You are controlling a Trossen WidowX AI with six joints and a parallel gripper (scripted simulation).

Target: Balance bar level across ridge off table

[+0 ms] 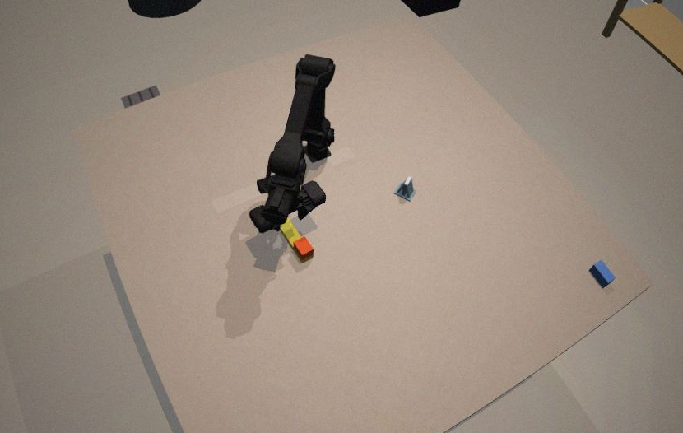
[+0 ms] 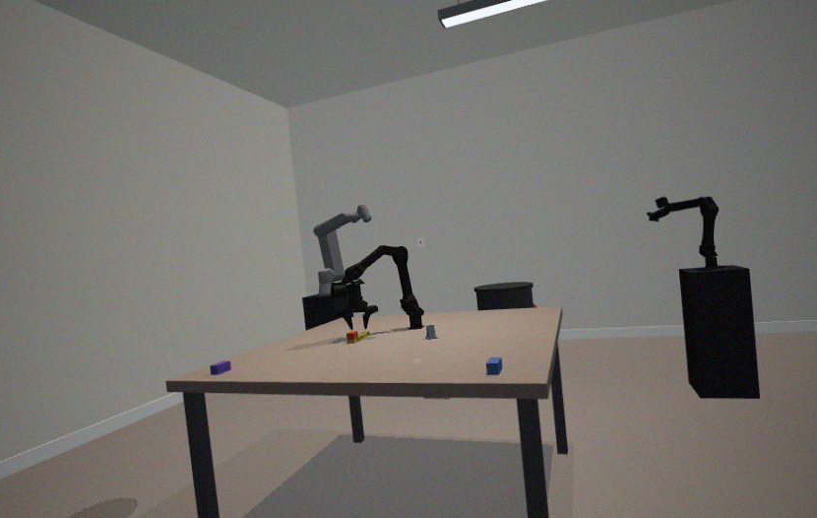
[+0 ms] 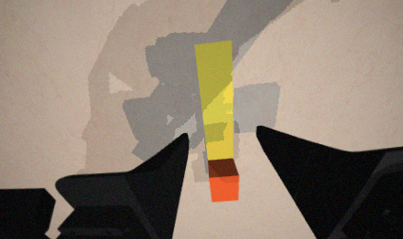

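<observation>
A yellow bar [image 1: 290, 231] [image 2: 362, 336] [image 3: 218, 100] lies flat on the table [image 1: 387, 323] [image 2: 335, 369]. An orange-red block [image 1: 304, 245] [image 2: 351, 335] [image 3: 224, 188] sits on top of one end of it. The blue-grey ridge [image 1: 406, 189] [image 2: 431, 332] stands on the table, apart from the bar, to its right in the top and exterior views. My gripper [image 2: 356, 329] [image 3: 222, 133] is open and empty above the bar. In the wrist view the bar shows between the two fingertips, with the block end nearest the camera's lower edge. In the top view the gripper hides the bar's far end.
A blue block [image 1: 601, 273] [image 2: 494, 365] lies near the table's front right corner. A purple block [image 2: 219, 367] lies near the front left corner in the exterior view. Other arms on pedestals and a dark round drum [image 2: 504, 296] stand beyond the table.
</observation>
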